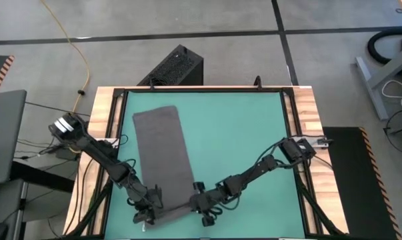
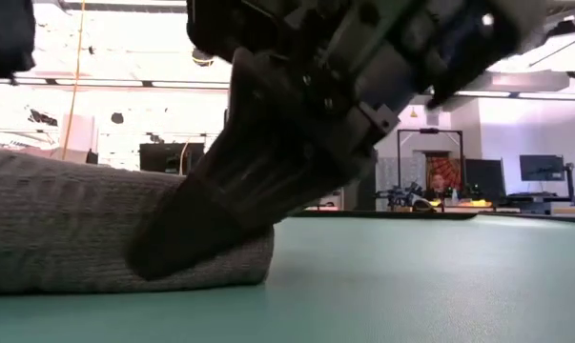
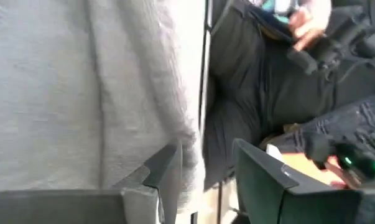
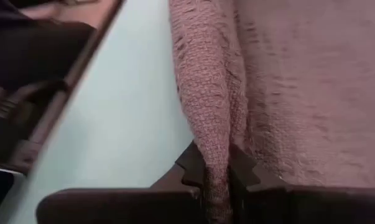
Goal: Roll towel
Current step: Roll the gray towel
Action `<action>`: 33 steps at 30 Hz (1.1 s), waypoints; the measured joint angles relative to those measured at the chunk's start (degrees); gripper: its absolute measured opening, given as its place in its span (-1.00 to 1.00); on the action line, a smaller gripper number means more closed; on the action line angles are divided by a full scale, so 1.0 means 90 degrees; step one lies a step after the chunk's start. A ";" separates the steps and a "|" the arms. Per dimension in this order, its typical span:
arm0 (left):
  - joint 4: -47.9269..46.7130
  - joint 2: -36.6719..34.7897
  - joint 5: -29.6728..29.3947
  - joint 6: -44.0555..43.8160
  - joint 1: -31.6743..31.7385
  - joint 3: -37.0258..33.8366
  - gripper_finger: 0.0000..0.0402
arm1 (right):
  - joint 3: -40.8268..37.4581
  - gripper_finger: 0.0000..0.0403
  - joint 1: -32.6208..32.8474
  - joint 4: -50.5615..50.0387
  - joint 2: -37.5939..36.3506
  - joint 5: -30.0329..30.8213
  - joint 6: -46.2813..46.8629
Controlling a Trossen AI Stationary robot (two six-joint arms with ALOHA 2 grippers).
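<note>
The dark grey towel (image 1: 162,153) lies as a long folded strip on the green mat, running from the far left toward the near edge. Its near end is bunched up thick (image 2: 77,229). My left gripper (image 1: 147,208) is at the near end's left side. It is open, and the towel's edge (image 3: 190,149) stands between its fingers (image 3: 206,171). My right gripper (image 1: 199,203) is at the near end's right side, shut on the towel (image 4: 217,171). The white tag shows at the towel's near end, by my left gripper. My left gripper: the towel's edge lies against or just beyond one finger (image 3: 165,168); I cannot tell whether it touches. My right gripper pinches a raised fold at the right edge of the towel's near end (image 4: 213,146) between its two fingers. The fingers slant down from the table's right side (image 2: 201,224). The bunched end rests on the mat.
Bare green mat (image 1: 241,133) spreads to the right of the towel. Wooden side rails (image 1: 104,113) and a black frame border the mat. A black box (image 1: 177,67) stands on the floor beyond the far edge. A person (image 2: 440,186) sits far back in the room.
</note>
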 joint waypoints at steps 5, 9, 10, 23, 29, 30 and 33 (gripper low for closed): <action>-0.1058 -0.1041 -0.0543 0.0250 0.0081 0.0001 -0.35 | -0.0002 -0.79 -0.0262 0.0022 0.0007 -0.0961 0.0792; -0.1392 -0.1705 -0.1653 0.0817 -0.0073 0.0155 -0.35 | -0.0010 -0.79 -0.0463 0.0086 0.0019 -0.1487 0.1271; -0.1538 -0.1736 -0.1978 0.1032 -0.0162 0.0272 -0.36 | -0.0010 -0.79 -0.0510 0.0094 0.0023 -0.1603 0.1401; -0.3915 0.1036 -0.3047 0.2593 -0.0614 0.2848 -0.71 | -0.0012 -0.79 -0.0989 0.0102 0.0022 -0.2423 0.1864; -0.4672 0.1628 -0.3207 0.2938 -0.0570 0.3544 -0.95 | -0.0012 -0.79 -0.0994 0.0099 0.0022 -0.2512 0.1928; -0.4804 0.1630 -0.3235 0.2844 -0.0548 0.3544 -0.97 | -0.0012 -0.79 -0.0994 0.0099 0.0022 -0.2518 0.1930; -0.5215 0.1630 -0.3253 0.2577 -0.0471 0.3544 -0.99 | -0.0014 -0.77 -0.0994 0.0100 0.0022 -0.2516 0.1929</action>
